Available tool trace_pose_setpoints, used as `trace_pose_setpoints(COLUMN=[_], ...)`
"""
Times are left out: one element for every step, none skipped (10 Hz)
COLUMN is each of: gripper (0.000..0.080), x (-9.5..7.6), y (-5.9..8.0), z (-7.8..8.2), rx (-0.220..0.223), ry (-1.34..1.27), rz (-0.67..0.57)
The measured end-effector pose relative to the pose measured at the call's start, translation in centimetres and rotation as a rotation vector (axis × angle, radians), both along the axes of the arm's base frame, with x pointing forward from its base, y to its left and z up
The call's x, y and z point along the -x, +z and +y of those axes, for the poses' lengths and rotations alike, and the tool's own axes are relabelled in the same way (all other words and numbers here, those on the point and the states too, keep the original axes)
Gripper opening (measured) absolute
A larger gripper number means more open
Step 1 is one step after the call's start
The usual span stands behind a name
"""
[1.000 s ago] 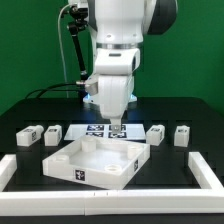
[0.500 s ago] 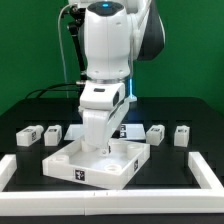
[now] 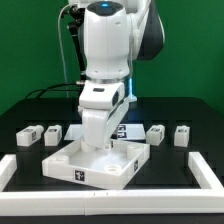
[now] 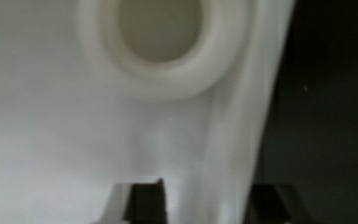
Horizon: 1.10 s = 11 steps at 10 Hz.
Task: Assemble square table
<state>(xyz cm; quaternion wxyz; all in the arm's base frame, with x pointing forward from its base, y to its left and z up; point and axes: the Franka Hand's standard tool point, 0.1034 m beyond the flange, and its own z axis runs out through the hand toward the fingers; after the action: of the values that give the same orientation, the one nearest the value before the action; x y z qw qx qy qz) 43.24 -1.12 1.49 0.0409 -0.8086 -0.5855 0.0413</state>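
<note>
Hardly started: no leg fitted yet.
Your tool [image 4: 202, 205] is closing on the rim of the tabletop [image 3: 60, 160], centred on the bench [image 3: 200, 114]; four legs [image 3: 52, 133] lie loose, two either side.

Glossy white arm [image 3: 105, 60] — black cable [image 3: 72, 50] alongside.

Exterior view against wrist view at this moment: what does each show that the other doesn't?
Only the exterior view: the arm, four loose legs flanking the square top, the marker board behind. Only the wrist view: a round corner hole close up, and the top's wall running between the dark fingers of the gripper. Both: that white square top.
</note>
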Motion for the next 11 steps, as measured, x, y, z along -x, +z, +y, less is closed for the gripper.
trace_pose_setpoints(gripper=[0.0079,0.0063,0.0063,0.0063,0.0063,0.0063,0.0063,0.0064,0.0064,0.0064,0.0064], x=[-0.1,-0.1,-0.1,-0.1,-0.1,-0.1,-0.1,-0.1,-0.1,-1.2,-1.9], y=[0.0,0.0,0.0,0.0,0.0,0.1,0.0,0.0,0.1,0.2,0.2], z=[0.0,0.0,-0.1,0.0,-0.1,-0.1,-0.1,0.0,0.0,1.3,3.2], rx=[0.000,0.000,0.001,0.001,0.001,0.001,0.001,0.001,0.000,-0.004,-0.013], ry=[0.000,0.000,0.000,0.000,0.000,0.000,0.000,0.000,0.002,0.052,0.095], rz=[-0.004,-0.004,-0.004,-0.004,-0.004,-0.004,-0.004,-0.004,-0.006,-0.059,-0.076])
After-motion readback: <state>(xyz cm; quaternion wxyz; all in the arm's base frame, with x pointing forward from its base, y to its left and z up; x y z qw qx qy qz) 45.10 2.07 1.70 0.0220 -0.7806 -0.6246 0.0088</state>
